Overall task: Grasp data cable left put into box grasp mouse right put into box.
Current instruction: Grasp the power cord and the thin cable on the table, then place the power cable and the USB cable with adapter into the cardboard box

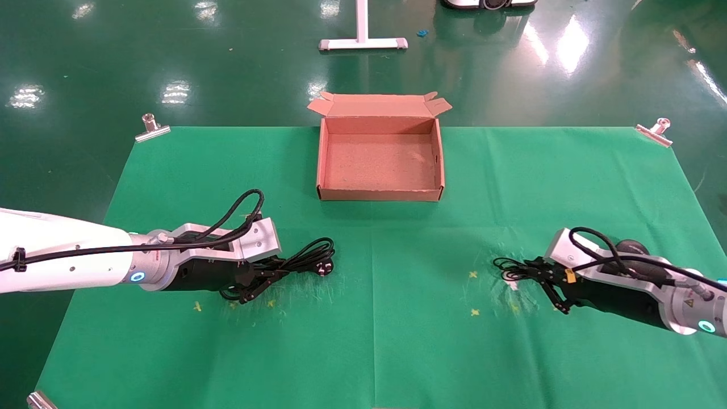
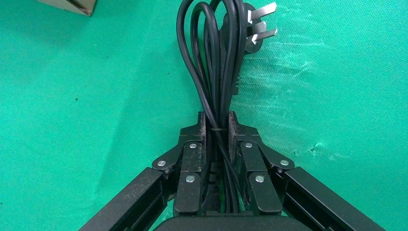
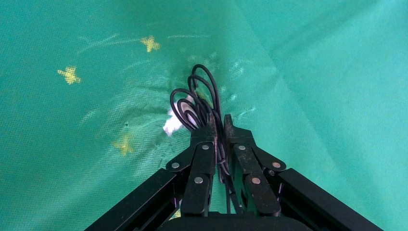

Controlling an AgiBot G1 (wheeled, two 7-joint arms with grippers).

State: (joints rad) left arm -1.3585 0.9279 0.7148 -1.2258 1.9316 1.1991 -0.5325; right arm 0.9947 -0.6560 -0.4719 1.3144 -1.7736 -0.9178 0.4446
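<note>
Head view: the looped black power cord (image 1: 301,258) is being pinched by the left gripper (image 1: 258,279) on the green cloth (image 1: 397,341) — the mouse's thin black cord (image 3: 195,103) is being pinched by the right gripper (image 3: 218,126); the brown cardboard box (image 1: 379,194) is sitting apart.

Floor: we see glossy green floor (image 1: 85,62) with bright light glare.
Tabletop: green cloth (image 1: 397,318), clips (image 1: 152,128) at far corners.
Beyond: a white stand (image 1: 362,41).
</note>
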